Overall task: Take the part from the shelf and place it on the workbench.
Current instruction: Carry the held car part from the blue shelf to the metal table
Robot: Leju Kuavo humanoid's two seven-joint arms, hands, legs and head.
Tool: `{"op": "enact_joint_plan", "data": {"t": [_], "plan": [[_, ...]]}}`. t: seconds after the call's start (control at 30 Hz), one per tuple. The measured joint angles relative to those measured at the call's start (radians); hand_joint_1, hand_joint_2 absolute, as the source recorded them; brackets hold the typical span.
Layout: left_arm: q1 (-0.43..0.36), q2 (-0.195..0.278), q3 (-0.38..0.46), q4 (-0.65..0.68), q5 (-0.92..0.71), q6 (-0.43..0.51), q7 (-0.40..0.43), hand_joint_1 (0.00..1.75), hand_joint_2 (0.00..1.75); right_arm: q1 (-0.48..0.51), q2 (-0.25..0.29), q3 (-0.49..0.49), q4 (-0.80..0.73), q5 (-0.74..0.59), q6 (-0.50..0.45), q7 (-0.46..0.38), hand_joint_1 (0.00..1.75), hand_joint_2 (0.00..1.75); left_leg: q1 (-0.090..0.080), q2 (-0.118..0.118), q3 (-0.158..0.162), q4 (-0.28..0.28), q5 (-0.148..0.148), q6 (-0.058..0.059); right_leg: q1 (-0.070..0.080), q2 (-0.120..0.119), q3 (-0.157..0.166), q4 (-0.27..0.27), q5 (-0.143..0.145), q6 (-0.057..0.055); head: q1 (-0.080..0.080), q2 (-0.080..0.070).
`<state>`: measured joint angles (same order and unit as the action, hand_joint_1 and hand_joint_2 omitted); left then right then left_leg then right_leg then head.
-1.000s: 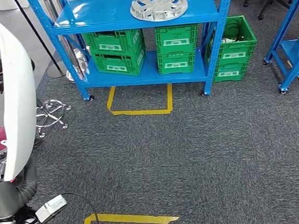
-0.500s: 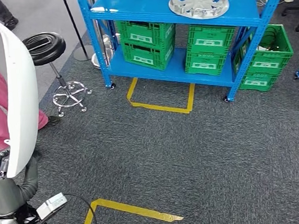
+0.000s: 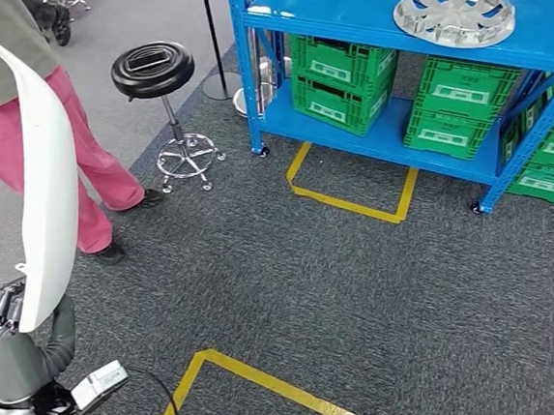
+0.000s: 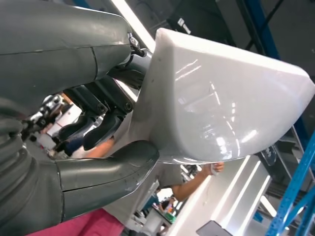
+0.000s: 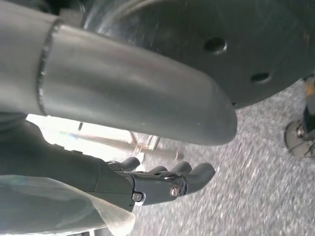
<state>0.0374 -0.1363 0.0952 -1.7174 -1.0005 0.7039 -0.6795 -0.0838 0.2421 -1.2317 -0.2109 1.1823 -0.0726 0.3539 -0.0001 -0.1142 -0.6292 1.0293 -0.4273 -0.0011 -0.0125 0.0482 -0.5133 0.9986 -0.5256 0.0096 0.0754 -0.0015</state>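
- Left hand [image 3: 1, 309] is gripping long curved glossy white plastic panel [image 3: 41, 180] at its lower end, panel standing upright.
- Person in pink trousers [image 3: 72, 157] is standing just behind it, nr round black stool [image 3: 152, 70].
- Silver spoked wheel cover [image 3: 455, 12] is lying on blue metal shelf [image 3: 330, 13], green plastic crates [image 3: 340, 81] sitting below.

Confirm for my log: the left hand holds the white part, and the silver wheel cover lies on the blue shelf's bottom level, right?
Not quite. The left hand does hold the white part, but the head view shows the silver wheel cover on the blue shelf's top level.

Grey ribbed wrist cover [image 4: 22, 167], thick grey thumb [image 4: 108, 169], darker fingers [image 4: 100, 135].
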Motion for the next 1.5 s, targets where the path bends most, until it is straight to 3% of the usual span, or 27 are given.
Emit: {"op": "enact_joint_plan", "data": {"t": [0.1,0.17,0.2,0.23,0.3,0.37,0.4,0.47,0.53,0.63,0.7,0.73,0.77,0.83,0.9,0.93,0.97,1.0,1.07,1.13,1.2,1.23,1.3,1.33,1.4,1.43,1.5], "plan": [[0.005,0.002,0.0,0.0,0.005,0.0,-0.001,1.75,1.75,0.004,0.0,0.004,-0.001,0.006,0.002,-0.015,0.0,0.0,0.0,0.082,-0.058,0.127,-0.076,-0.018,-0.004,-0.046,0.004,-0.009,0.006,-0.01,-0.008,0.0],[0.011,0.003,0.001,0.0,0.006,0.0,-0.004,1.75,1.75,0.007,0.0,0.006,-0.001,0.01,0.004,-0.024,0.0,0.0,0.008,0.103,-0.109,0.247,-0.124,-0.028,-0.004,-0.078,0.004,-0.008,0.004,-0.011,-0.01,0.0],[0.015,0.004,0.001,0.0,0.007,0.0,-0.006,1.75,1.75,0.007,0.0,0.006,-0.001,0.012,0.004,-0.029,0.0,0.0,0.013,0.106,-0.116,0.268,-0.124,-0.032,-0.004,-0.093,0.004,-0.008,0.003,-0.01,-0.01,0.0],[0.017,0.005,0.003,0.0,0.007,0.0,-0.008,1.75,1.75,0.007,0.0,0.007,-0.001,0.014,0.004,-0.032,0.0,0.0,0.017,0.111,-0.102,0.248,-0.106,-0.035,-0.005,-0.107,0.005,-0.008,0.001,-0.008,-0.01,0.0],[0.019,0.005,0.005,0.0,0.008,0.0,-0.01,1.75,1.75,0.007,0.001,0.011,-0.001,0.016,0.004,-0.04,0.0,0.0,0.019,0.143,-0.03,0.118,-0.049,-0.038,-0.006,-0.132,0.011,-0.008,-0.004,0.0,-0.01,0.0],[0.02,0.006,0.007,0.0,0.007,0.0,-0.012,1.75,1.75,0.006,0.001,0.016,-0.001,0.019,0.002,-0.047,0.0,0.0,0.012,0.181,0.026,0.013,-0.022,-0.028,-0.001,-0.151,0.016,-0.007,-0.012,0.012,-0.011,0.0],[0.021,0.006,0.008,-0.001,0.007,0.0,-0.012,1.75,1.75,0.005,0.001,0.019,-0.001,0.02,0.001,-0.049,0.0,0.0,0.008,0.188,0.033,-0.003,-0.025,-0.02,0.002,-0.16,0.019,-0.008,-0.014,0.018,-0.012,0.0],[0.025,0.006,0.009,-0.002,0.007,0.0,-0.013,1.75,1.75,0.003,0.001,0.023,-0.001,0.021,-0.001,-0.052,0.0,0.0,0.005,0.166,0.03,-0.006,-0.025,-0.002,0.002,-0.178,0.025,-0.011,-0.018,0.029,-0.011,0.0],[0.027,0.006,0.01,-0.003,0.007,0.001,-0.013,1.75,1.75,0.001,0.002,0.025,-0.001,0.022,-0.002,-0.054,0.0,0.0,0.007,0.143,0.029,-0.01,-0.021,0.013,-0.002,-0.15,0.016,0.013,-0.043,0.039,-0.008,0.0],[0.027,0.005,0.012,-0.005,0.007,0.001,-0.013,1.75,1.75,0.003,0.002,0.026,-0.001,0.022,-0.002,-0.055,0.0,0.0,0.006,0.107,0.026,-0.013,-0.018,0.029,-0.002,-0.064,-0.076,0.199,-0.135,0.038,-0.005,0.0],[0.029,0.005,0.012,-0.005,0.006,0.001,-0.013,1.75,1.75,0.006,0.002,0.026,-0.001,0.021,-0.003,-0.055,0.0,0.0,0.001,0.078,0.024,-0.012,-0.016,0.033,0.002,-0.05,-0.133,0.296,-0.155,0.03,-0.004,0.0],[0.029,0.005,0.013,-0.005,0.006,0.001,-0.013,1.75,1.75,0.007,0.002,0.027,-0.001,0.021,-0.003,-0.055,0.0,0.0,-0.002,0.063,0.025,-0.012,-0.016,0.034,0.005,-0.048,-0.135,0.286,-0.132,0.025,-0.004,0.0],[0.03,0.005,0.013,-0.005,0.006,0.001,-0.013,1.75,1.75,0.008,0.002,0.027,-0.001,0.021,-0.003,-0.054,0.0,0.0,-0.005,0.047,0.026,-0.012,-0.016,0.034,0.007,-0.04,-0.117,0.234,-0.092,0.017,-0.004,0.0],[0.029,0.005,0.014,-0.005,0.006,0.001,-0.013,1.75,1.75,0.007,0.002,0.027,-0.002,0.021,-0.003,-0.054,0.0,0.0,-0.009,0.02,0.027,-0.011,-0.014,0.033,0.01,0.002,-0.059,0.09,-0.018,-0.001,-0.005,0.0],[0.029,0.004,0.014,-0.005,0.006,0.001,-0.013,1.75,1.75,0.006,0.002,0.028,-0.002,0.021,-0.003,-0.054,0.0,0.0,-0.007,-0.003,0.022,-0.009,-0.011,0.025,0.011,0.036,-0.023,0.013,0.004,-0.009,-0.007,0.0],[0.029,0.004,0.015,-0.005,0.006,0.001,-0.013,1.75,1.75,0.005,0.002,0.028,-0.002,0.021,-0.003,-0.055,0.0,0.0,-0.005,-0.014,0.019,-0.01,-0.008,0.019,0.011,0.035,-0.017,0.007,0.002,-0.01,-0.007,0.0],[0.031,0.005,0.015,-0.005,0.005,0.001,-0.013,1.75,1.75,0.005,0.002,0.028,-0.002,0.021,-0.003,-0.056,0.0,0.0,-0.003,-0.026,0.017,-0.012,-0.005,0.013,0.012,0.024,-0.013,0.002,0.005,-0.01,-0.007,0.0],[0.033,0.005,0.015,-0.005,0.005,0.001,-0.012,1.75,1.75,0.005,0.003,0.029,-0.002,0.022,-0.004,-0.057,0.0,0.0,-0.003,-0.021,0.014,-0.01,-0.005,0.007,0.01,0.011,-0.007,-0.004,0.009,-0.012,-0.008,0.0],[0.035,0.006,0.015,-0.004,0.004,0.001,-0.01,1.75,1.75,0.006,0.004,0.029,-0.002,0.023,-0.006,-0.06,0.0,0.0,-0.006,0.031,-0.007,0.036,-0.035,-0.003,0.006,-0.018,0.002,-0.017,0.016,-0.017,-0.011,0.0],[0.033,0.007,0.014,-0.004,0.002,0.0,-0.006,1.75,1.75,0.008,0.005,0.029,-0.002,0.023,-0.008,-0.065,0.0,0.0,-0.002,0.09,-0.062,0.153,-0.098,-0.015,0.006,-0.049,0.006,-0.022,0.016,-0.022,-0.014,0.0],[0.033,0.007,0.014,-0.001,-0.003,0.0,-0.004,1.75,1.75,0.01,0.005,0.029,-0.002,0.024,-0.009,-0.071,0.0,0.0,0.008,0.105,-0.109,0.256,-0.133,-0.026,0.006,-0.081,0.007,-0.021,0.012,-0.022,-0.015,0.0],[0.033,0.007,0.014,0.001,-0.004,0.0,-0.004,1.75,1.75,0.01,0.005,0.029,-0.002,0.025,-0.01,-0.075,0.0,0.0,0.013,0.108,-0.109,0.26,-0.124,-0.031,0.006,-0.096,0.008,-0.021,0.009,-0.02,-0.014,0.0],[0.033,0.007,0.013,0.002,-0.007,0.0,-0.004,1.75,1.75,0.009,0.008,0.03,-0.002,0.026,-0.011,-0.084,0.0,0.0,0.019,0.131,-0.051,0.156,-0.063,-0.036,0.005,-0.122,0.015,-0.021,0.003,-0.014,-0.015,0.0],[0.031,0.007,0.012,0.003,-0.008,0.0,-0.003,1.75,1.75,0.009,0.009,0.03,-0.002,0.026,-0.011,-0.09,0.0,0.0,0.016,0.159,-0.013,0.087,-0.038,-0.036,0.007,-0.133,0.019,-0.02,-0.001,-0.009,-0.015,0.0],[0.026,0.008,0.006,0.004,-0.012,0.0,0.0,1.75,1.75,0.008,0.011,0.031,-0.002,0.027,-0.01,-0.104,0.0,0.0,0.008,0.199,0.031,0.0,-0.019,-0.022,0.013,-0.154,0.023,-0.019,-0.011,0.004,-0.016,0.0],[0.023,0.008,0.002,0.005,-0.015,0.0,0.003,1.75,1.75,0.008,0.012,0.031,-0.002,0.026,-0.009,-0.11,0.0,0.0,0.003,0.202,0.033,-0.009,-0.024,-0.013,0.015,-0.165,0.026,-0.02,-0.014,0.009,-0.016,0.0],[0.022,0.007,-0.004,0.007,-0.023,0.0,0.007,1.75,1.75,0.004,0.012,0.031,-0.002,0.026,-0.005,-0.117,0.0,0.0,0.002,0.177,0.03,-0.014,-0.022,0.005,0.013,-0.179,0.032,-0.022,-0.021,0.02,-0.014,0.0]]}}
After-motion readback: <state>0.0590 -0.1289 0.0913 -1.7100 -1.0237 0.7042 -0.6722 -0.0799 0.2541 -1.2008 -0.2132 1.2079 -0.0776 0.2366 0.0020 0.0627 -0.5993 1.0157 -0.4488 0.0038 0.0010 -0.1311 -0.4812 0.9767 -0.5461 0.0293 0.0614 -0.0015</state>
